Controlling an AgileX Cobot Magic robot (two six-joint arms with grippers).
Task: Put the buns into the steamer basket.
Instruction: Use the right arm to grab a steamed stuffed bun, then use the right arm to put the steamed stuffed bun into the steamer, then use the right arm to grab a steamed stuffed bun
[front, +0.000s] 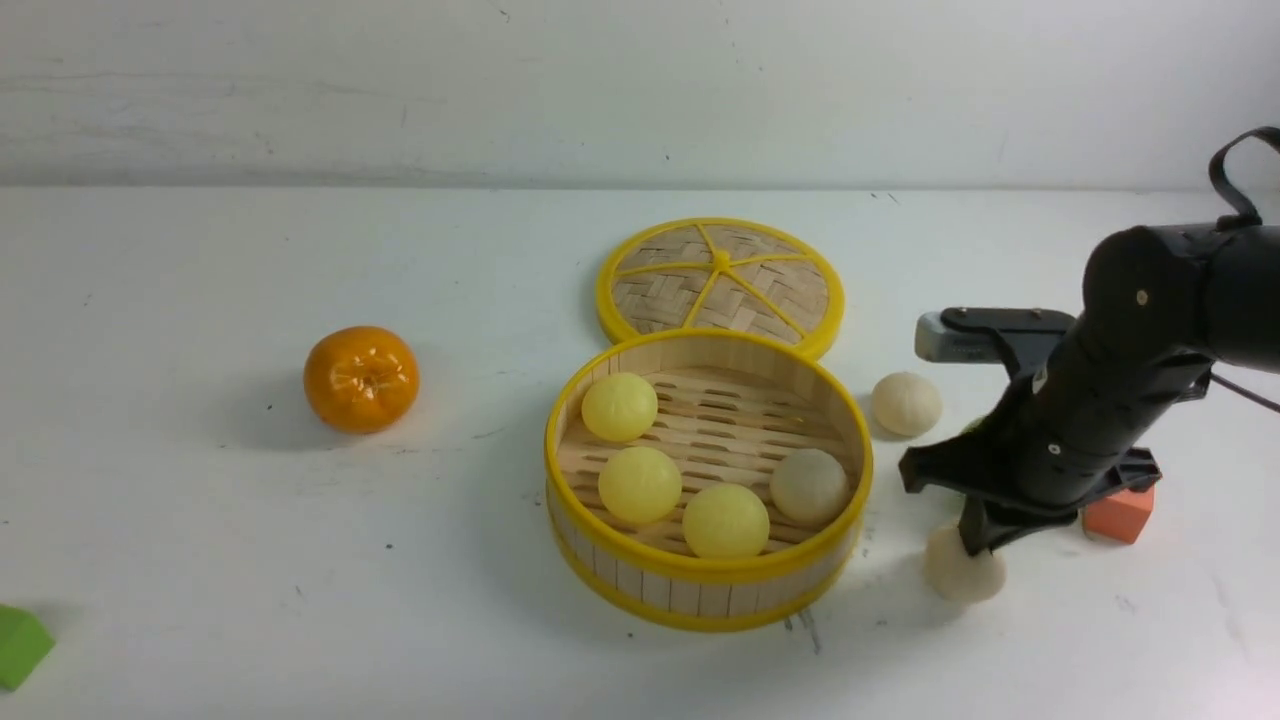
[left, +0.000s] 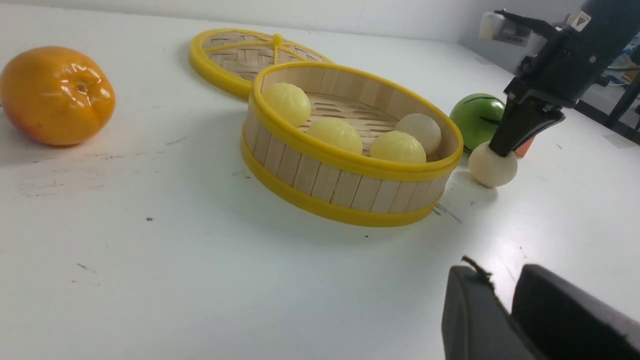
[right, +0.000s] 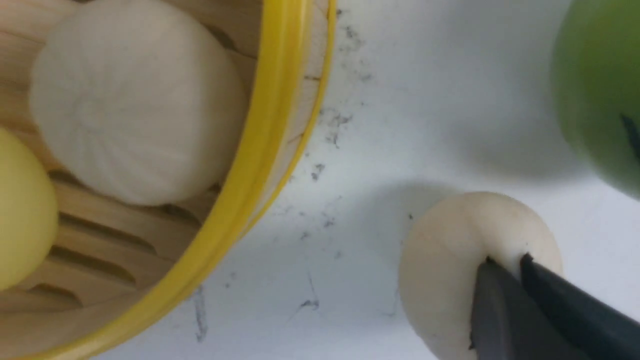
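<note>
Black right arm (front: 1100, 400) down onto bun (front: 960, 582)

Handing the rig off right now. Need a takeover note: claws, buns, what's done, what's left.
Claws: left claw slightly open, empty, out of the front view. The right claw is shut, tips pressing on top of the near cream bun, not around it.
Done: four in the steamer basket: three yellow buns and one inside cream bun.
Left: near cream bun and far cream bun, both on the table right of the basket.
</note>
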